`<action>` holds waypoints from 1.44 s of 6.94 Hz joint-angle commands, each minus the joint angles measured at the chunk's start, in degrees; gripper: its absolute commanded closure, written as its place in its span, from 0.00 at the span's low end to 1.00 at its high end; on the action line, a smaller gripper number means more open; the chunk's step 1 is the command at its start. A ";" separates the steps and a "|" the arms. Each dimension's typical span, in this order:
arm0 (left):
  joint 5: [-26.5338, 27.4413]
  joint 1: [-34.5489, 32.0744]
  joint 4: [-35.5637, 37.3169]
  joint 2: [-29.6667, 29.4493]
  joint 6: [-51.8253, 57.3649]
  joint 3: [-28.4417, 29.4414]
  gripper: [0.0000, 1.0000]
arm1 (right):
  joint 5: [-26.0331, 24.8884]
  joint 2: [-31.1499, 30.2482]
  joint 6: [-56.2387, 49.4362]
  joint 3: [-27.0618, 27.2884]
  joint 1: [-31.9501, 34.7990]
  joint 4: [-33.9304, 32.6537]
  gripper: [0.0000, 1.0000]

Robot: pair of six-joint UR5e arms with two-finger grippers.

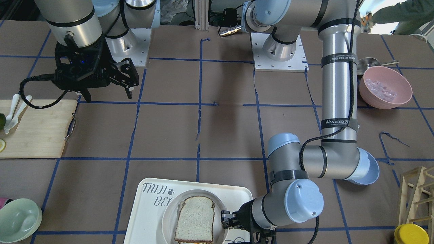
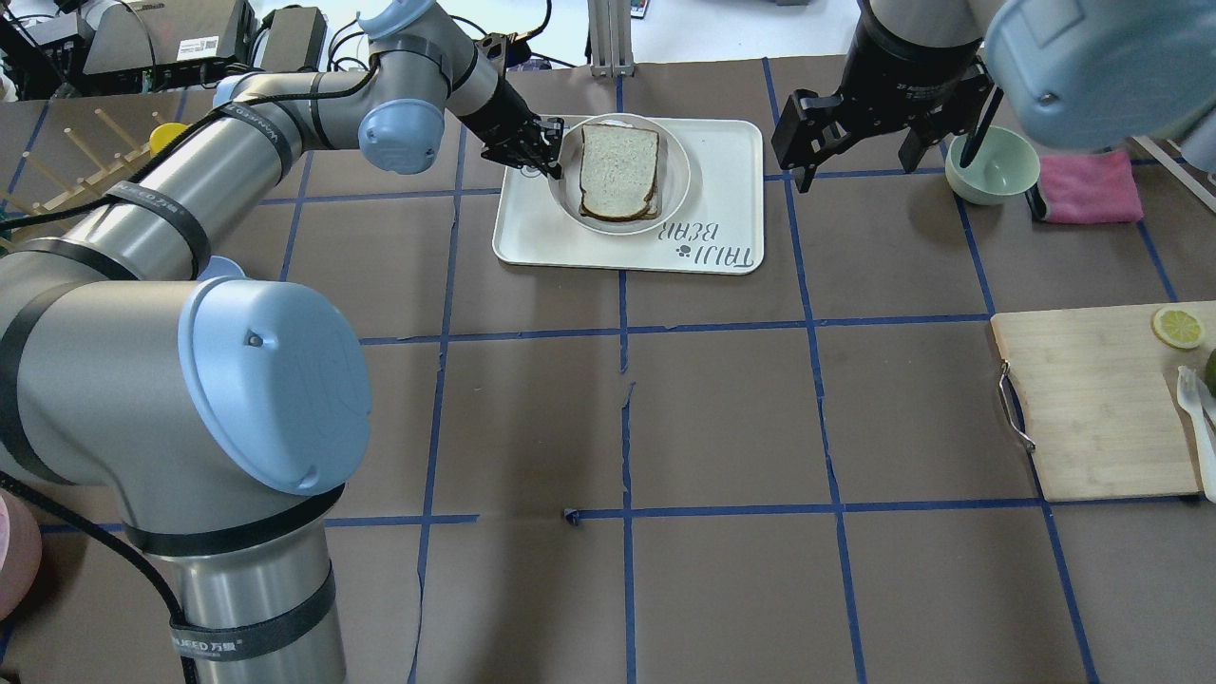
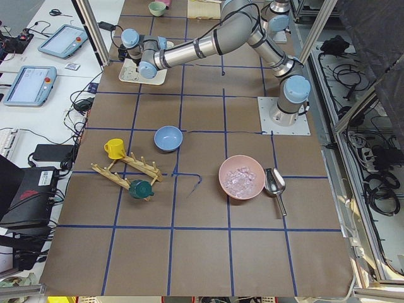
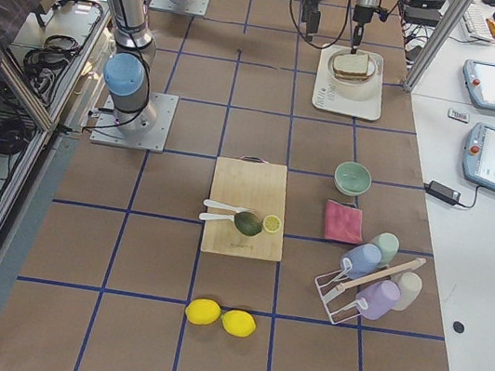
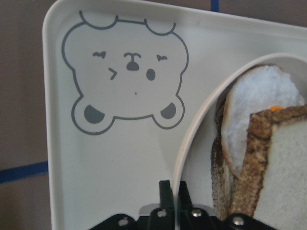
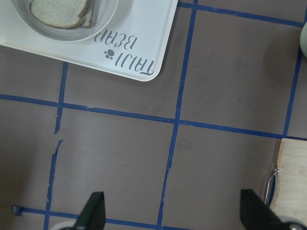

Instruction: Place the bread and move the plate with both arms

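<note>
- Looking through the left wrist camera, you see the left gripper (image 5: 174, 190) nearly closed. Its two black fingers (image 5: 166, 192) pinch the raised rim of the plate (image 5: 191, 141) between them.
- You will find the plate on the white tray (image 2: 722, 142), toward that tray's far-left corner as the overhead camera shows it. The gripped part of the rim is on the plate's left side.
- The tray lies near the middle of the table's (image 2: 722, 418) far edge, the edge opposite the robot. Its "TAIJI BEAR" lettering runs along the tray's near edge.
- The bread (image 2: 619, 171) lies flat inside the plate, on top of a stack, with its dark brown crust showing round the edges.
- Under the bread, on the side nearest the left gripper, you can make out another slice's edge and a white layer with a small orange speck.
- Your right gripper (image 2: 855, 166) is spread wide and holds nothing. Its wrist camera shows only bare table between the fingertips.
- It hangs raised above the table, off the tray's right edge. In the overhead view it appears between the tray and the pale green bowl (image 2: 993, 166).
- A wooden cutting board (image 2: 1092, 408) lies on the right part of the table, with a lemon slice (image 2: 1178, 327) by its far edge.
</note>
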 commanded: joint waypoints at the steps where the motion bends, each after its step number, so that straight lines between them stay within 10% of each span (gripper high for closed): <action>1: -0.40 -0.50 0.61 -0.29 -0.56 -0.76 0.01 | 0.07 0.04 -0.04 0.09 0.01 0.00 0.00; 7: 9.85 4.23 -19.22 17.17 1.10 -2.95 0.00 | -0.02 0.04 0.05 0.09 0.01 0.00 0.00; 10: 24.23 6.08 -32.22 30.08 1.54 -9.88 0.00 | -0.02 0.04 -0.04 0.09 -0.08 -0.08 0.00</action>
